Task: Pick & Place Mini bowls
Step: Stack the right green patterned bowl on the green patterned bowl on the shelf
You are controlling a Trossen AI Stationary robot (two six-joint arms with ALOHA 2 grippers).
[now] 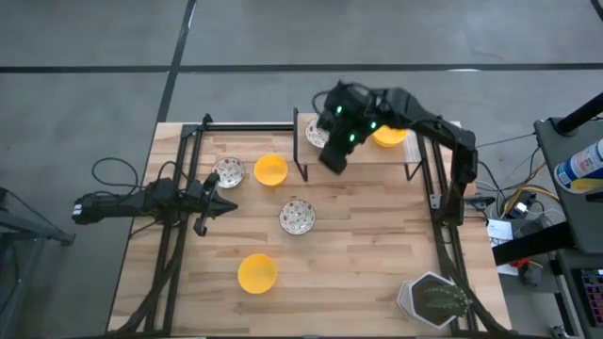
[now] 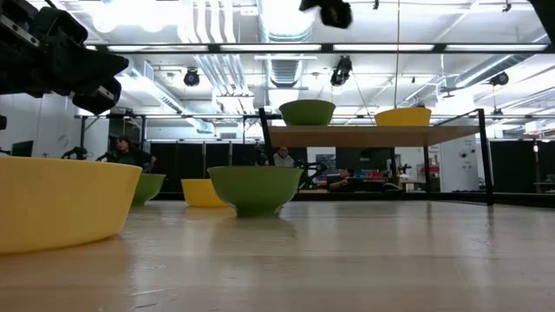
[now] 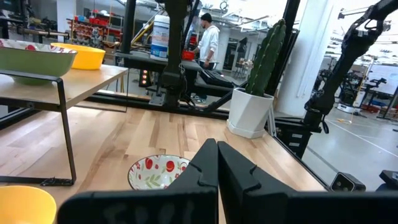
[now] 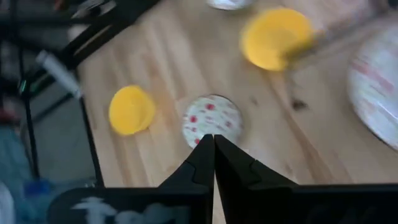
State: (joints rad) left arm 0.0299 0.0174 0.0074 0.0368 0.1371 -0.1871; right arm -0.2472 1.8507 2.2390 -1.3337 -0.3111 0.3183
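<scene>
Two bowls sit on the raised shelf [image 1: 405, 155] at the far side: a speckled bowl [image 1: 315, 134] and a yellow bowl [image 1: 389, 137]. On the tabletop rest a speckled bowl [image 1: 229, 171], a yellow bowl [image 1: 270, 170], a speckled bowl [image 1: 298, 217] and a yellow bowl [image 1: 256, 273]. My right gripper [image 1: 334, 160] hangs shut and empty above the shelf's near edge, pointing down at the middle speckled bowl [image 4: 212, 119]. My left gripper [image 1: 226, 204] waits shut and empty by the left side, level, with the middle speckled bowl [image 3: 158, 172] just beyond its tips [image 3: 217, 149].
The shelf stands on thin black legs [image 3: 65, 134] and a black frame rail [image 1: 245, 125] runs along the far edge. A grey pot with a cactus [image 1: 433, 299] stands at the near right corner. Bare wood lies between the middle bowl and the pot.
</scene>
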